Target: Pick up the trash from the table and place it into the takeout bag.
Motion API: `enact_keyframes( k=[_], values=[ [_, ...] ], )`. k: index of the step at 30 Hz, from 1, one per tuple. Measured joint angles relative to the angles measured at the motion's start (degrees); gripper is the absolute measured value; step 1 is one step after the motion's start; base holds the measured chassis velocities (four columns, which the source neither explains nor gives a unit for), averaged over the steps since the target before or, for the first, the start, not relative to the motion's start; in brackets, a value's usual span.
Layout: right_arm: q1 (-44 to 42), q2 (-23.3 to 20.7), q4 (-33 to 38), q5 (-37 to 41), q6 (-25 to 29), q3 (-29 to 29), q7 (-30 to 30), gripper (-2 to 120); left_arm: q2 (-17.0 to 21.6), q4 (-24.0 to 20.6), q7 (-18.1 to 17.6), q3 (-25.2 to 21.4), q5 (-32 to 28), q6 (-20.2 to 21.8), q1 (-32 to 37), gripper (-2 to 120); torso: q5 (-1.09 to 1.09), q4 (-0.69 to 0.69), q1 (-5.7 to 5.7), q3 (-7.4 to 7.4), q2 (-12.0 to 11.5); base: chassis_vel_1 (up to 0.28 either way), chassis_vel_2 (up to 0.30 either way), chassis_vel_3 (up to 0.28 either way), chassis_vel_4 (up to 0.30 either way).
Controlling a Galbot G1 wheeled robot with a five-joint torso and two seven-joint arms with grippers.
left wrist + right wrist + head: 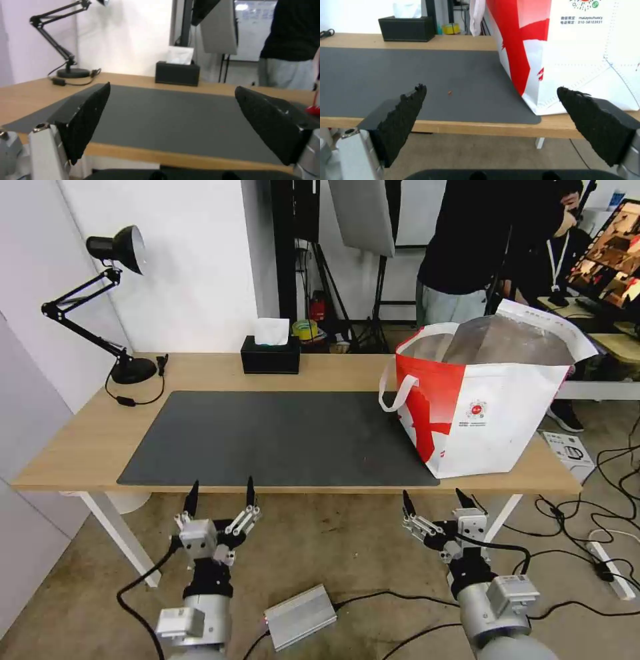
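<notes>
The takeout bag [487, 413], red and white with a foil lining, stands open on the right end of the table [80, 440], partly on the dark grey mat [267, 440]. The trash is out of view; a tiny reddish crumb [449, 92] lies on the mat near the bag [580, 55]. My left gripper [222, 483] hangs open higher than and in front of the table's front edge, facing the mat [166, 115]. My right gripper [432, 493] is open too, higher than and in front of the front edge near the bag's corner. Both the left gripper [171, 86] and the right gripper [491, 87] hold nothing.
A black desk lamp [113, 300] stands at the back left and a black tissue box [270, 355] at the back middle. On the floor lie a silver box [300, 617] and cables [600, 493]. A person stands behind the bag.
</notes>
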Motion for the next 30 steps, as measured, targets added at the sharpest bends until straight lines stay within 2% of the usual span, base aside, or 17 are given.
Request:
enact_keyframes(
  k=[9,30],
  values=[
    [0.0,0.0,0.0,0.0,0.0,0.0,0.0,100,-3.1,3.3,-0.4,0.5,4.2,-1.8,0.9,100,0.00,-0.01,0.00,0.00,0.0,0.000,0.000,0.000,0.000],
    [0.0,0.0,0.0,0.0,0.0,0.0,0.0,100,-2.6,2.7,-0.3,-1.9,4.8,-3.4,0.4,100,0.00,0.00,0.00,0.00,0.0,0.000,0.000,0.000,0.000]
  ],
)
